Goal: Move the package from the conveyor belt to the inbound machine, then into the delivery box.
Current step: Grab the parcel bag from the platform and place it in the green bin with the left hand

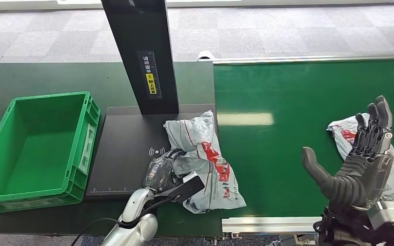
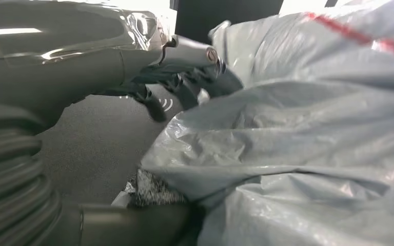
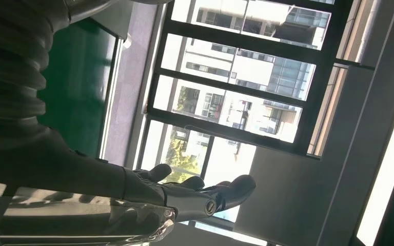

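Crinkled glossy plastic package (image 1: 205,159), matt black machine plate (image 1: 123,148), smooth green belt (image 1: 287,154).

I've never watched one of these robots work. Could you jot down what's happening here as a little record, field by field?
Package in work: grey plastic package, lying on the black inbound machine, its edge hanging over onto the conveyor belt
Left hand: fingers on the package, seemingly gripping it
Right hand: raised above the belt, fingers apart, holding nothing
Waiting: second package on the belt, partly behind the right hand
Delivery box: green, left of the machine, nothing in it
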Robot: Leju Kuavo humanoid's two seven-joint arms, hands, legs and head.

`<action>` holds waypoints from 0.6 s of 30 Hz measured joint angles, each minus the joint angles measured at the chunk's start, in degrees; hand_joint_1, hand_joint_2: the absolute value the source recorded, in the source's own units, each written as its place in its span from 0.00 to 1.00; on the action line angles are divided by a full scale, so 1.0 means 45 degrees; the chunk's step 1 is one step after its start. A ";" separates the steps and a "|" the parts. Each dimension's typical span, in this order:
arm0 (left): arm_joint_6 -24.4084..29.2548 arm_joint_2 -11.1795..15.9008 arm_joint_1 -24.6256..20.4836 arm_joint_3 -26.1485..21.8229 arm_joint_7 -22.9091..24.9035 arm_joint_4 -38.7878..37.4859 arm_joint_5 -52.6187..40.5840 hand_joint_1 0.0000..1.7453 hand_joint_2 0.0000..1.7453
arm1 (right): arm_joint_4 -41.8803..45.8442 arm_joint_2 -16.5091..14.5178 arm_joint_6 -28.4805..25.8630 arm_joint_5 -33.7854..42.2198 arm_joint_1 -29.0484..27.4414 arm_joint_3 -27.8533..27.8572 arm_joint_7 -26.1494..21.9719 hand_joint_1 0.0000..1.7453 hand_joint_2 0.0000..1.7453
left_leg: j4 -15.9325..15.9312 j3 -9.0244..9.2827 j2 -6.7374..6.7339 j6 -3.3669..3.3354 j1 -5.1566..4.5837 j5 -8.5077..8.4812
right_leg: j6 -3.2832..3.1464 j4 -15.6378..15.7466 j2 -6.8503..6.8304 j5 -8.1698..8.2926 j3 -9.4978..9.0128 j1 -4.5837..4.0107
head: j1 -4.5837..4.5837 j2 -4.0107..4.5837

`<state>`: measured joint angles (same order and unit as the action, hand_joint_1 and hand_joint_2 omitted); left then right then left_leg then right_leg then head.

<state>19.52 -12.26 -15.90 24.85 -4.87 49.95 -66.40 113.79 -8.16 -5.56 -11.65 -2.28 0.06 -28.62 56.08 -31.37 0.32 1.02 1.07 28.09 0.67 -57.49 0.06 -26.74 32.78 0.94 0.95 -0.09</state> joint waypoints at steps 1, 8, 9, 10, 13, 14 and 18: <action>0.0034 -0.0018 0.0022 -0.0015 -0.0005 0.0011 -0.0030 1.00 1.00 | 0.0013 -0.0029 0.0042 0.0007 -0.0020 0.0054 0.0017 0.00 1.00 | 0.0000 0.0000 0.0000 0.0000 0.0000 0.0000 | 0.0000 0.0000 0.0000 0.0000 0.0000 0.0000 | 0.0000 0.0000; 0.0308 -0.0100 0.0212 -0.0192 -0.0217 0.0219 -0.0092 1.00 1.00 | 0.0087 -0.0159 0.0159 0.0038 -0.0128 0.0257 0.0039 0.00 1.00 | 0.0000 -0.0003 -0.0003 0.0000 0.0000 0.0001 | 0.0000 0.0000 0.0001 0.0000 0.0004 0.0000 | -0.0001 0.0000; 0.0487 -0.0109 0.0306 -0.0260 -0.0355 0.0342 -0.0083 1.00 1.00 | 0.0118 -0.0191 0.0190 0.0046 -0.0170 0.0291 0.0040 0.00 1.00 | 0.0000 -0.0005 -0.0004 0.0000 0.0000 0.0001 | 0.0000 0.0000 0.0001 -0.0001 0.0006 0.0000 | -0.0001 0.0000; 0.0667 -0.0115 0.0421 -0.0344 -0.0512 0.0519 -0.0037 1.00 1.00 | 0.0160 -0.0228 0.0232 0.0069 -0.0226 0.0336 0.0041 0.00 1.00 | 0.0000 -0.0007 -0.0004 0.0000 0.0000 0.0001 | 0.0000 0.0000 0.0002 -0.0001 0.0008 0.0000 | -0.0001 0.0000; 0.1064 -0.0116 0.0756 -0.0650 -0.1028 0.1271 0.0285 1.00 1.00 | 0.0285 -0.0340 0.0369 0.0211 -0.0395 0.0487 0.0046 0.00 1.00 | -0.0001 -0.0011 -0.0003 0.0000 0.0000 0.0001 | 0.0000 0.0000 0.0001 -0.0001 0.0013 -0.0001 | 0.0001 0.0000; 0.1195 -0.0115 0.0858 -0.0752 -0.1249 0.1549 0.0461 1.00 1.00 | 0.0313 -0.0367 0.0409 0.0255 -0.0435 0.0533 0.0050 0.00 1.00 | -0.0001 -0.0012 -0.0004 0.0000 0.0001 0.0001 | 0.0000 0.0000 0.0002 -0.0001 0.0014 -0.0001 | 0.0001 0.0000; 0.1646 -0.0099 0.1238 -0.1124 -0.2297 0.2836 0.1669 1.00 1.00 | 0.0373 -0.0475 0.0471 0.0330 -0.0534 0.0691 0.0070 0.00 1.00 | -0.0002 -0.0013 -0.0005 0.0000 0.0001 0.0001 | 0.0000 0.0000 0.0002 -0.0001 0.0015 -0.0002 | -0.0001 0.0000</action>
<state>26.93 -12.70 -10.33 19.79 -15.21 62.72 -58.89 115.47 -10.29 -3.44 -10.16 -4.69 3.16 -28.31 56.06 -31.43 0.29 1.03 1.08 28.09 0.67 -57.49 0.07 -26.74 32.85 0.93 0.94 -0.09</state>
